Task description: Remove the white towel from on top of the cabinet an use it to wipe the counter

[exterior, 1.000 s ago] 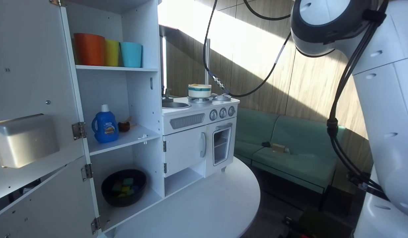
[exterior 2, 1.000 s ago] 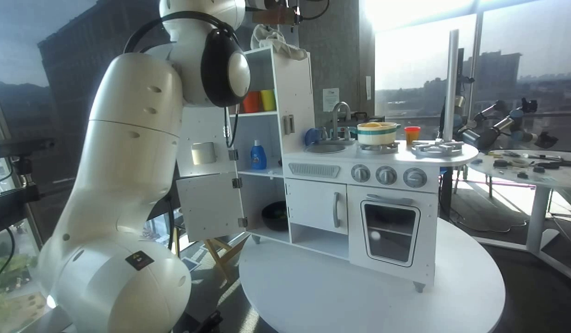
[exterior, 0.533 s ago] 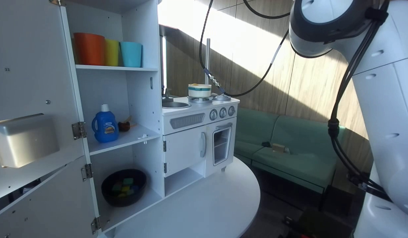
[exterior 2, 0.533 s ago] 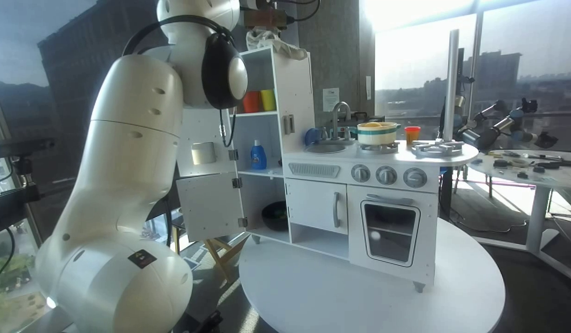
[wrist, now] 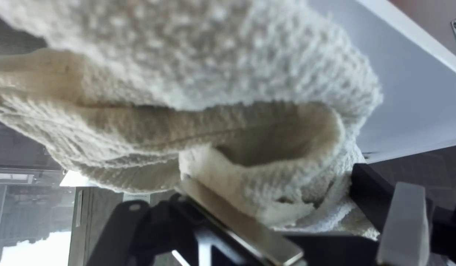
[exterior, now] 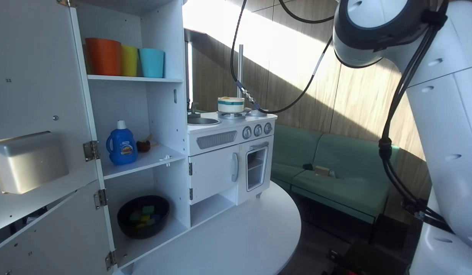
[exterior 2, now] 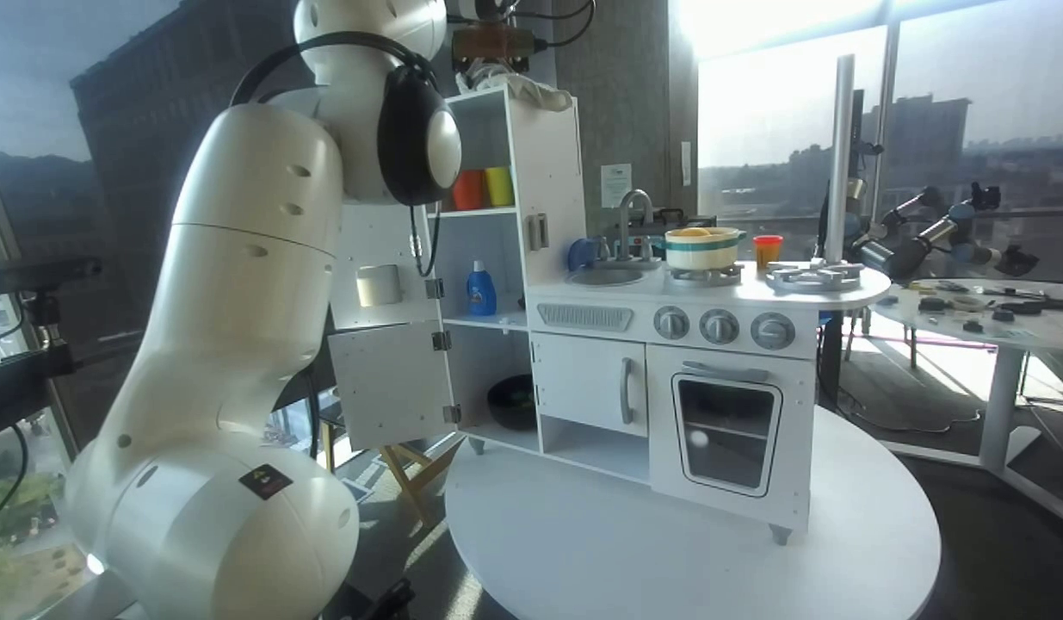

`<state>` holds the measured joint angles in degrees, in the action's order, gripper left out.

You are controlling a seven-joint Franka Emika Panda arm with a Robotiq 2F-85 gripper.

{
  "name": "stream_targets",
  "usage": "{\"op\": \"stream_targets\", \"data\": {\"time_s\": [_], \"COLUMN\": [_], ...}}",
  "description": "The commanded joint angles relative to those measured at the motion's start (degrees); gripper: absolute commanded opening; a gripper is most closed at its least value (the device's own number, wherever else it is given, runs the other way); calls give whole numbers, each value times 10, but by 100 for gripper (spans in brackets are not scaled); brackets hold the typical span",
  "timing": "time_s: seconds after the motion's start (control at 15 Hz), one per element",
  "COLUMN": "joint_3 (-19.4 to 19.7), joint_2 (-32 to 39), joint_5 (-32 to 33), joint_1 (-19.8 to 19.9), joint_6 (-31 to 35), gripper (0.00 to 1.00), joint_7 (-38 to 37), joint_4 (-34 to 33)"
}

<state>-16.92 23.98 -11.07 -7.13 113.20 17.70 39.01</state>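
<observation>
Gripper (wrist: pixel 281 188) is settling lower onto the white towel (wrist: pixel 213 55) than a moment ago, its fingers (wrist: pixel 405 225) standing apart w/ folds bunching betw. them (contact unclear at this angle). Towel is still lying atop cabinet (exterior 2: pixel 550 164); grasp is prob. nearing, counter (exterior 2: pixel 742 291) wipe waiting.

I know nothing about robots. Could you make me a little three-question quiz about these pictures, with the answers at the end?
1. True or false: the towel lies in the sink.
2. What stands on the middle shelf of the cabinet? A: pot; B: blue bottle; C: black bowl.
3. In the wrist view, is the gripper open or shut?

Key: 1. False; it lies on top of the cabinet. 2. B. 3. Open.
</observation>
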Motion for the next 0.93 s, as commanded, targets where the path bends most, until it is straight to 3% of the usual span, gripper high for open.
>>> {"op": "stream_targets", "data": {"time_s": [0.0, 0.47, 0.67, 0.87], "joint_3": [2, 6, 10, 28], "joint_2": [6, 2, -5, -23], "joint_5": [14, 30, 24, 34], "joint_1": [-9, -12, -5, 2], "joint_6": [-7, -7, -5, 16], "gripper": [67, 16, 11, 15], "joint_7": [8, -16, -38, -86], "joint_4": [-16, -13, -12, -5]}}
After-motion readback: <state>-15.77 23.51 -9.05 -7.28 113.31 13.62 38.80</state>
